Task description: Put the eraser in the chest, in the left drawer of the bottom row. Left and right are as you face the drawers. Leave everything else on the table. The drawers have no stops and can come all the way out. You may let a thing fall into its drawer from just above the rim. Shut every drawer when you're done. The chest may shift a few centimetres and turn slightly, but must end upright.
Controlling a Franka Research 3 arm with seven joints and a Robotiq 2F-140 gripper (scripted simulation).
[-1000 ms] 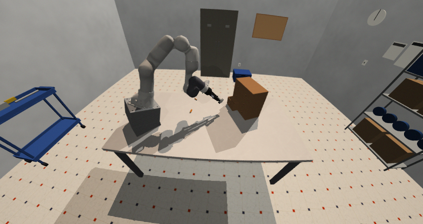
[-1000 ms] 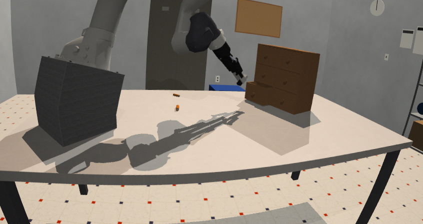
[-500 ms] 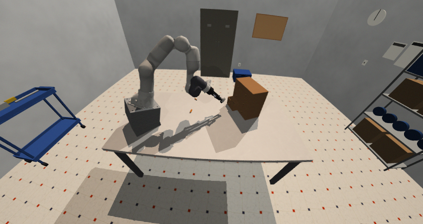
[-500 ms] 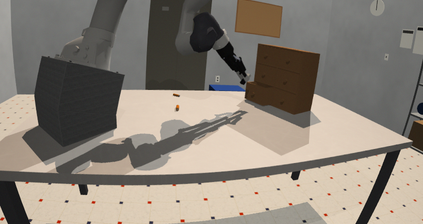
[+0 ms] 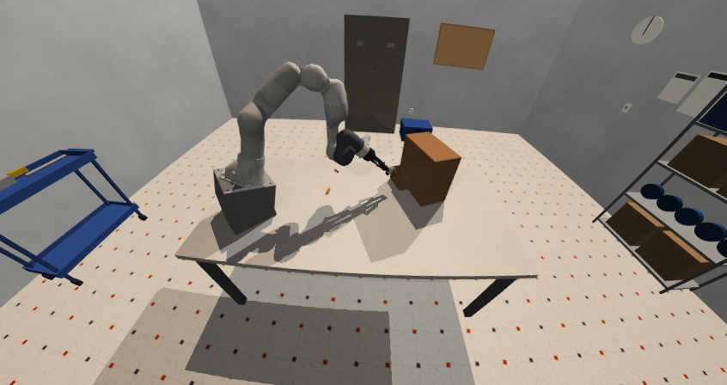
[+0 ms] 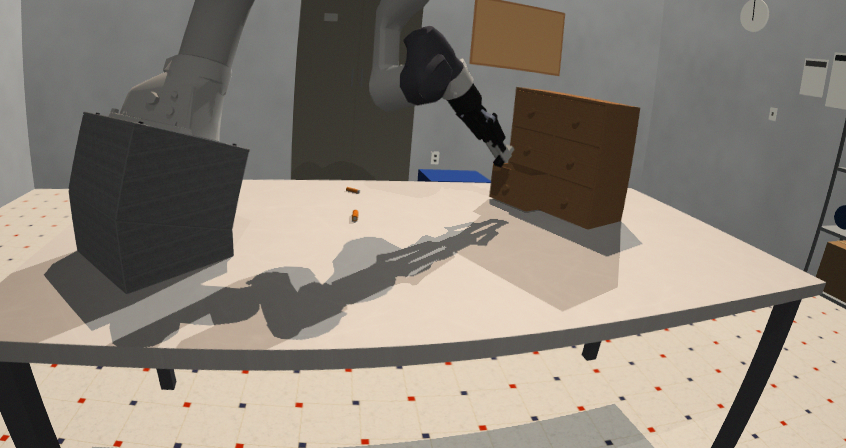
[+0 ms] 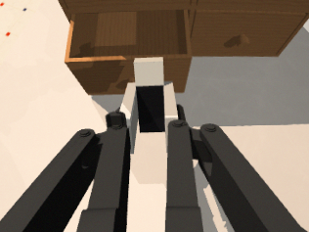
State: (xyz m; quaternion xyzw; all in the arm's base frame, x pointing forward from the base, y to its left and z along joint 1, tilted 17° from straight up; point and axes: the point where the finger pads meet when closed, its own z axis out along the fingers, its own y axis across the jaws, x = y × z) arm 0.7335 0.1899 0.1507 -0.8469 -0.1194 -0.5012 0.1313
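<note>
My gripper [image 5: 389, 170] [image 6: 501, 154] [image 7: 151, 96] is shut on the eraser [image 7: 149, 72], a block with a white end and a black sleeve. The eraser points forward from between the fingertips. The brown wooden chest [image 5: 431, 176] [image 6: 622, 161] stands upright. Its bottom-row left drawer [image 5: 400, 181] [image 6: 519, 188] [image 7: 78, 74] is pulled partly out, and no object shows inside it. The gripper tip is close above the drawer's front rim. In the wrist view the eraser overlaps the drawer front, right of its middle. The other drawers look shut.
Two small orange-and-dark cylinders lie on the table [image 5: 457, 255] [image 6: 443, 327] between the arm's base and the chest: one farther back [image 5: 336, 170] [image 6: 352, 190], one nearer the top and exterior views [image 5: 327, 191] [image 6: 354, 215]. The bottom right drawer [image 7: 249, 35] has a protruding knob.
</note>
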